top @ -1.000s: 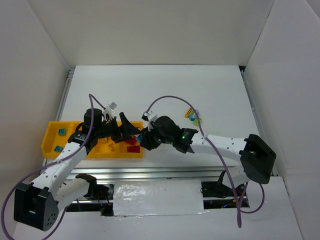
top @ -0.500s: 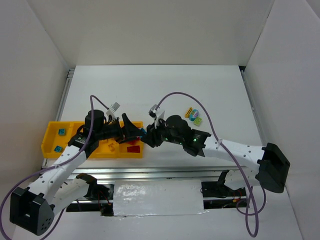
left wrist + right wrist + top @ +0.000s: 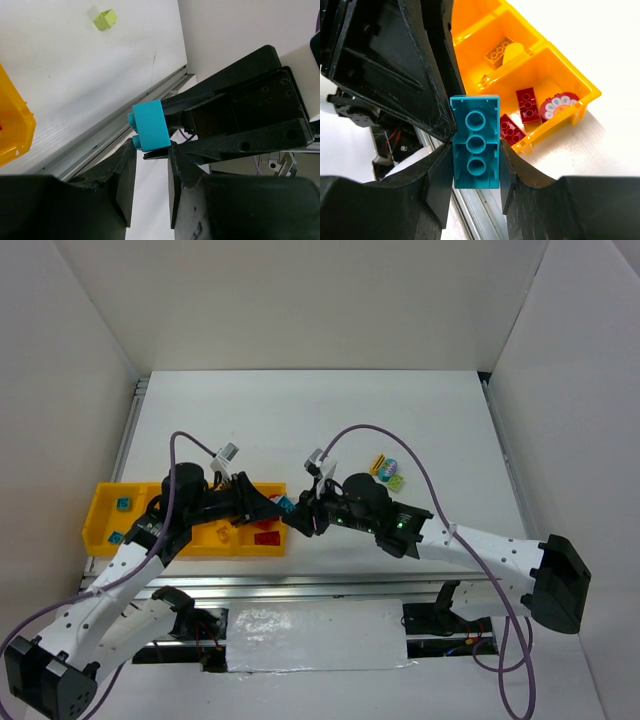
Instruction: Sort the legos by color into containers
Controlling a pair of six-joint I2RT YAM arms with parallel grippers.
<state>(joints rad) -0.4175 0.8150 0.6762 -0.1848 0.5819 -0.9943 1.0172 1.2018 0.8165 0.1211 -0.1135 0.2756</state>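
The right end effector [image 3: 476, 172] pinches a teal brick [image 3: 475, 142].

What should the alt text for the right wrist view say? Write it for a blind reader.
A teal brick, hollow underside toward the camera, is clamped between the fingers of the right gripper. The left gripper crowds in at upper left, and behind sits a yellow tray with red bricks in its end compartment.

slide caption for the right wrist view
Right claw grips a teal brick near the yellow tray holding red bricks.
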